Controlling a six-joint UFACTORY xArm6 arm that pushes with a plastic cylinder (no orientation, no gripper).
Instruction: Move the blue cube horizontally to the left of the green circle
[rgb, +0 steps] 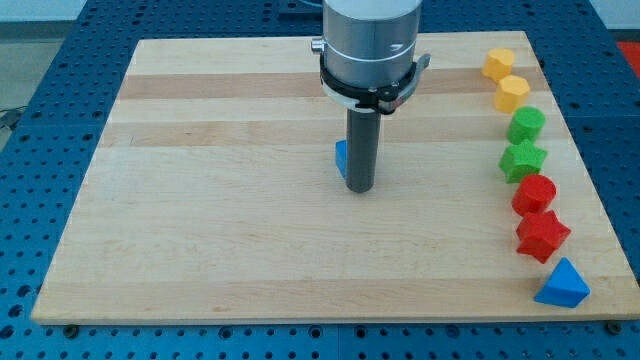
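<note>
Tip, a bare rod with no claw to open or close, at the near face of blue cube mid-board, well left of green circle; push gently, centred, level with that circle.

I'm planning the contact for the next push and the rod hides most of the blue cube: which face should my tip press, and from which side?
Only the blue cube's left edge shows; my tip sits in front of it. The green circle lies far right and farther back, so probably press the cube's near face, coming from the front.
</note>
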